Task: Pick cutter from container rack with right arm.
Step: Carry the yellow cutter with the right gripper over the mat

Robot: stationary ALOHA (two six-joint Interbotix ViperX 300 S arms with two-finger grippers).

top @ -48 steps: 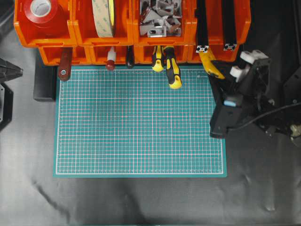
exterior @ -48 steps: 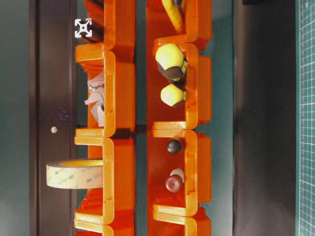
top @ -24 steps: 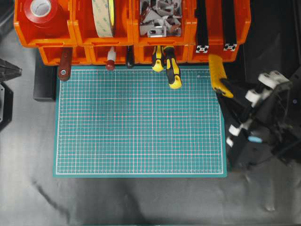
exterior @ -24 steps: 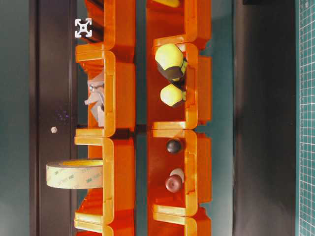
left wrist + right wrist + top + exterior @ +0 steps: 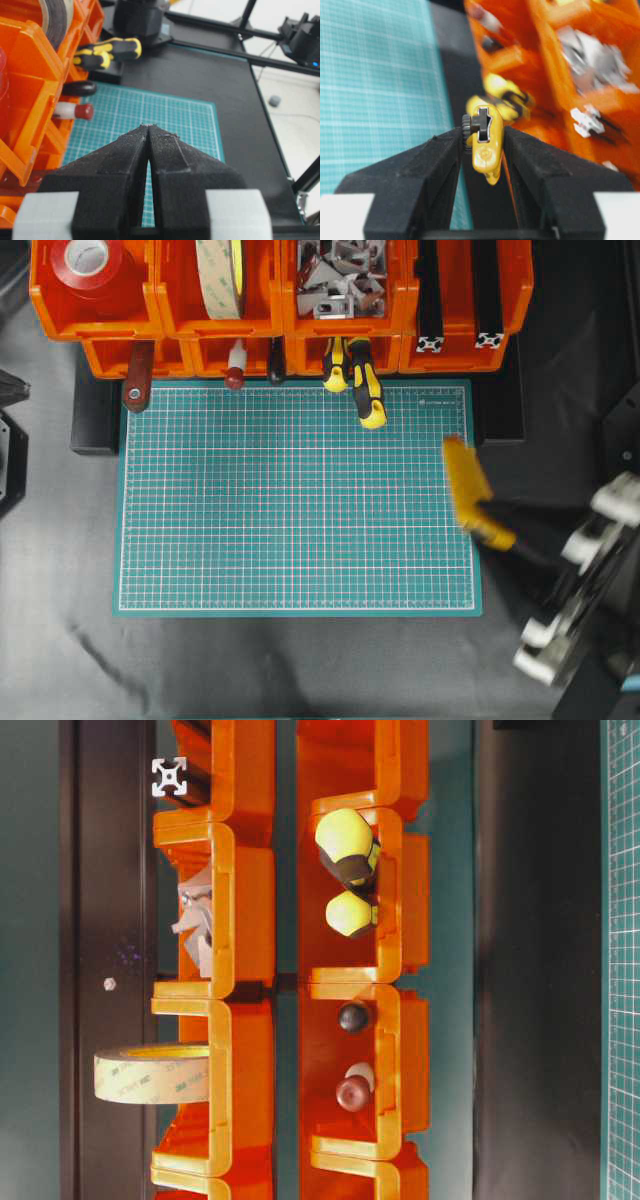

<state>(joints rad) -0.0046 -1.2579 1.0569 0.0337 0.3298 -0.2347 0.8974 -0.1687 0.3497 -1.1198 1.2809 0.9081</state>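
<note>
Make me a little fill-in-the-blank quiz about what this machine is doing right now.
1. The right end effector is shut on the ____ cutter.
2. The cutter now hangs over the right edge of the green ____.
3. The container rack is coloured ____.
4. The left end effector holds ____.

Missing words: yellow; cutting mat; orange; nothing
</note>
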